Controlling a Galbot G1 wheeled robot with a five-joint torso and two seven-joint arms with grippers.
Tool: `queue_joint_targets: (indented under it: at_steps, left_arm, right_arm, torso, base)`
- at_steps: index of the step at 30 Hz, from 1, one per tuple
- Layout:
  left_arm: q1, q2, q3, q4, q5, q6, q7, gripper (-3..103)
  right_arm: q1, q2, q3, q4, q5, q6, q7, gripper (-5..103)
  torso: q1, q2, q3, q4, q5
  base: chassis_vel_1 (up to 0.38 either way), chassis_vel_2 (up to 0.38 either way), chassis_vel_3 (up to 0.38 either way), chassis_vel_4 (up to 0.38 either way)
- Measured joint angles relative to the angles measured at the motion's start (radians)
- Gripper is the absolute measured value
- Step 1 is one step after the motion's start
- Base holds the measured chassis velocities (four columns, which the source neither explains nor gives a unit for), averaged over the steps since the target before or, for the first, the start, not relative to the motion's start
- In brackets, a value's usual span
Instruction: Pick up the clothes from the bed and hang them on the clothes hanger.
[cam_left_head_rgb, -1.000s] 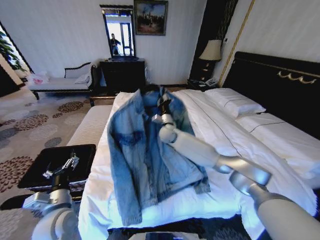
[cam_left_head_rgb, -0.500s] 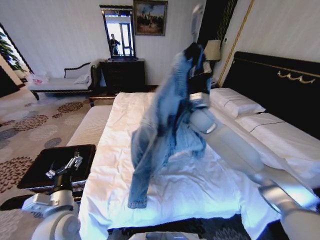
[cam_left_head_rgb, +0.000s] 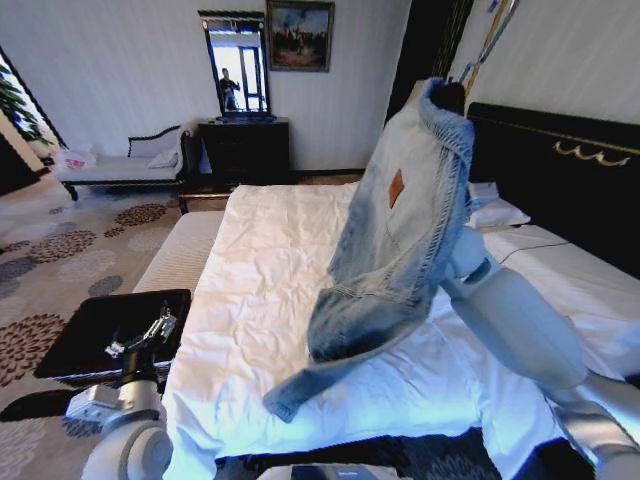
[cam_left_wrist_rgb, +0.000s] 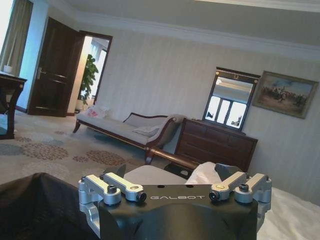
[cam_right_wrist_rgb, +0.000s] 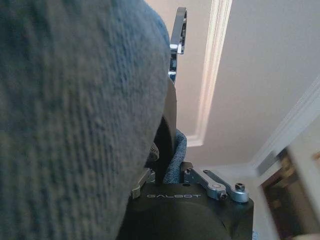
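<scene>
The clothes, a faded blue denim jacket (cam_left_head_rgb: 400, 240), hang in the air over the right half of the bed (cam_left_head_rgb: 260, 260), back toward me with the brown patch showing. My right gripper (cam_left_head_rgb: 450, 98) is raised high near the black headboard (cam_left_head_rgb: 560, 150) and is shut on the clothes hanger inside the collar. In the right wrist view the hanger is pinched in that gripper (cam_right_wrist_rgb: 170, 90). One sleeve end (cam_left_head_rgb: 285, 400) still touches the sheet near the foot. My left gripper (cam_left_head_rgb: 140, 340) is parked low at the left, open, fingers (cam_left_wrist_rgb: 122, 187) apart with nothing between them. The clothes hanger is partly in view.
A black bench (cam_left_head_rgb: 110, 325) stands beside the bed under my left arm. White pillows (cam_left_head_rgb: 500, 212) lie by the headboard. A pale chaise longue (cam_left_head_rgb: 120, 165) and a dark dresser (cam_left_head_rgb: 245, 145) with a mirror line the far wall across patterned carpet.
My right arm has swung the jacket up off the sheet and to the right toward the headboard; it now hangs with its back to me. The left arm has barely moved.
</scene>
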Motion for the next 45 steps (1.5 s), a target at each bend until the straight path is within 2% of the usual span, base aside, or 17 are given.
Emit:
queue_joint_targets:
  at_steps: [2, 5, 8, 10, 11, 14, 16, 20, 24, 27, 38, 45]
  left_arm:
    - [0.0, 0.005, -0.012, 0.001, -0.006, 0.0, -0.001, 100]
    - [0.0, 0.01, -0.026, 0.002, -0.017, 0.0, -0.002, 100]
    - [-0.003, 0.012, -0.043, 0.0, -0.038, 0.0, -0.005, 100]
    - [-0.005, 0.012, -0.045, -0.001, -0.041, 0.0, -0.006, 100]
    - [-0.007, 0.011, -0.046, -0.004, -0.045, 0.0, -0.006, 100]
    - [-0.007, 0.01, -0.045, -0.013, -0.047, 0.0, -0.007, 100]
    - [-0.007, 0.01, -0.045, -0.016, -0.048, 0.0, -0.007, 100]
    - [-0.006, 0.014, -0.045, -0.023, -0.053, 0.0, -0.007, 100]
    - [-0.01, 0.013, -0.035, -0.023, -0.052, 0.0, -0.007, 100]
    - [-0.013, 0.011, -0.027, -0.023, -0.05, 0.0, -0.007, 100]
    - [-0.018, 0.013, -0.026, -0.03, -0.053, 0.0, -0.007, 100]
    - [-0.008, 0.016, -0.027, -0.044, -0.055, 0.003, -0.007, 100]
  right_arm:
    - [0.065, 0.0, -0.031, -0.004, 0.094, 0.001, -0.022, 19]
    - [0.128, -0.007, -0.06, -0.014, 0.164, 0.001, -0.043, 19]
    - [0.211, -0.04, -0.097, -0.022, 0.27, 0.004, -0.11, 19]
    - [0.216, -0.052, -0.099, -0.019, 0.288, 0.013, -0.14, 19]
    - [0.21, -0.072, -0.096, -0.004, 0.305, 0.03, -0.18, 19]
    - [0.124, -0.116, -0.04, 0.047, 0.321, 0.059, -0.227, 19]
    - [0.088, -0.127, -0.018, 0.062, 0.319, 0.069, -0.24, 19]
    - [-0.111, -0.186, 0.099, 0.146, 0.254, 0.097, -0.252, 19]
    - [-0.215, -0.234, 0.178, 0.197, 0.19, 0.087, -0.245, 19]
    - [-0.244, -0.245, 0.186, 0.205, 0.146, 0.091, -0.22, 19]
    - [-0.29, -0.232, 0.185, 0.201, 0.058, 0.118, -0.214, 19]
    - [-0.382, -0.217, 0.241, 0.224, 0.026, 0.119, -0.215, 19]
  torso:
    - [0.0, 0.0, 0.0, -0.0001, 0.0002]
    - [0.0, 0.0, 0.0, 0.0001, 0.0001]
    - [0.0, 0.0, 0.0, 0.0002, -0.0003]
    - [0.0, 0.0, 0.0, 0.0002, -0.0002]
    - [0.0, 0.0, 0.0, 0.0, 0.0]
    - [0.0, 0.0, 0.0, -0.0003, 0.0002]
    - [0.0, 0.0, 0.0, -0.0004, 0.0006]
    - [0.0, 0.0, 0.0, -0.0004, 0.0007]
    - [0.0, 0.0, 0.0, -0.0006, 0.0003]
    - [0.0, 0.0, 0.0, -0.0003, 0.0004]
    - [0.0, 0.0, 0.0, -0.0001, 0.0003]
    - [0.0, 0.0, 0.0, -0.0002, 0.0003]
  base:
    - [0.0, 0.0, 0.0, 0.0]
    - [0.0, 0.0, 0.0, 0.0]
    - [0.0, 0.0, 0.0, 0.0]
    - [0.0, 0.0, 0.0, 0.0]
    - [0.0, 0.0, 0.0, 0.0]
    - [0.0, 0.0, 0.0, 0.0]
    - [0.0, 0.0, 0.0, 0.0]
    - [0.0, 0.0, 0.0, 0.0]
    - [0.0, 0.0, 0.0, 0.0]
    - [0.0, 0.0, 0.0, 0.0]
    - [0.0, 0.0, 0.0, 0.0]
    - [0.0, 0.0, 0.0, 0.0]
